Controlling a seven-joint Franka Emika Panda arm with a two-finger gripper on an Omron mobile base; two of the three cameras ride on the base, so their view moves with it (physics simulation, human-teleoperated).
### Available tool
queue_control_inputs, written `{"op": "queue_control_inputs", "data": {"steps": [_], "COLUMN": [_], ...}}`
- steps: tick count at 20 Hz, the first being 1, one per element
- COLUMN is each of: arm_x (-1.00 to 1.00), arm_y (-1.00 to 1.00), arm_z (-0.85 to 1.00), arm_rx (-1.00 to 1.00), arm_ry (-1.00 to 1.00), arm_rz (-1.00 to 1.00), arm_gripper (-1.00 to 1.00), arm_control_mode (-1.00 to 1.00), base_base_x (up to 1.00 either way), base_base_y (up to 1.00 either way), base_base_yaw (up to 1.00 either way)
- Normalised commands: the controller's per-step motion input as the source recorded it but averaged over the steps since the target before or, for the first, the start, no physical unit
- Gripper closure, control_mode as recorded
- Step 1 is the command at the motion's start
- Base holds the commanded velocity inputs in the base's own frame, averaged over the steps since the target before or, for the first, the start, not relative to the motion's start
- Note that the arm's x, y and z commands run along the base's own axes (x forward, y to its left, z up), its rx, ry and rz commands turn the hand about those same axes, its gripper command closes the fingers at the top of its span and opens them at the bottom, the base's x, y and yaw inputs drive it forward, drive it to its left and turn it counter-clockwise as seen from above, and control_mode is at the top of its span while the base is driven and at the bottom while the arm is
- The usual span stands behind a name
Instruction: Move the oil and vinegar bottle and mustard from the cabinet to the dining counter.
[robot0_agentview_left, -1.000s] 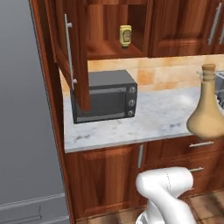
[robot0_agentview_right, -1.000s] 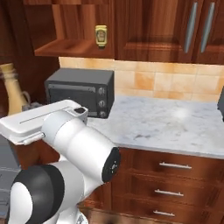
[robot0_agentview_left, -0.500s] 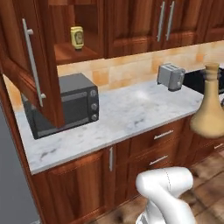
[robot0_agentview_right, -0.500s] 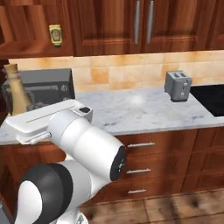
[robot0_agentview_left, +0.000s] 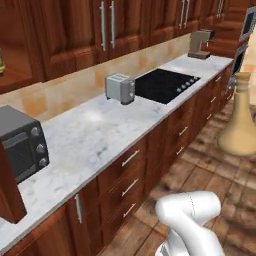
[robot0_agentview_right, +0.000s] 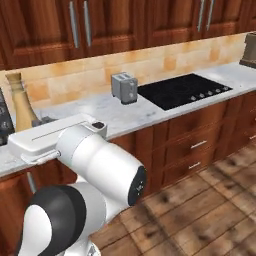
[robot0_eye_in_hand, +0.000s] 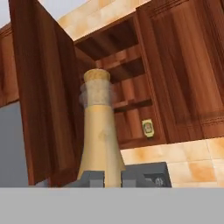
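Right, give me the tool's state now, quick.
Tool: closed on the oil and vinegar bottle, gripping it low on the body, bottle upright.

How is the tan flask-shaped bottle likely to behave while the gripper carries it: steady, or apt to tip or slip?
The oil and vinegar bottle looks rigid, so it should keep its shape. The gripper is shut on it low down, with the long neck rising above, so it may sway. Its smooth, tapering surface could let it slip. Set down, the wide base should probably resist tipping.
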Motion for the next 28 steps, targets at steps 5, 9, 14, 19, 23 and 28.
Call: {"op": "queue_control_inputs", "data": {"steps": [5, 9, 14, 19, 23, 28], "arm_x": [0.00, 0.00, 0.00, 0.00, 0.00, 0.00], "arm_y": [0.00, 0.00, 0.00, 0.00, 0.00, 0.00], "arm_z": [0.00, 0.00, 0.00, 0.00, 0.00, 0.00], "arm_rx": [0.00, 0.00, 0.00, 0.00, 0.00, 0.00], "arm_ry": [0.00, 0.00, 0.00, 0.00, 0.00, 0.00], "arm_rz": [0.00, 0.00, 0.00, 0.00, 0.00, 0.00], "arm_gripper": [1.00, 1.00, 1.00, 1.00, 1.00, 1.00], "arm_control_mode": [1.00, 1.00, 1.00, 1.00, 1.00, 1.00], "base_base_x": [0.00, 0.00, 0.00, 0.00, 0.00, 0.00], "base_base_y": [-0.52, -0.61, -0.61, -0.59, -0.54, -0.34], "base_base_yaw": [-0.73, -0.74, -0.76, -0.76, -0.75, -0.74]}}
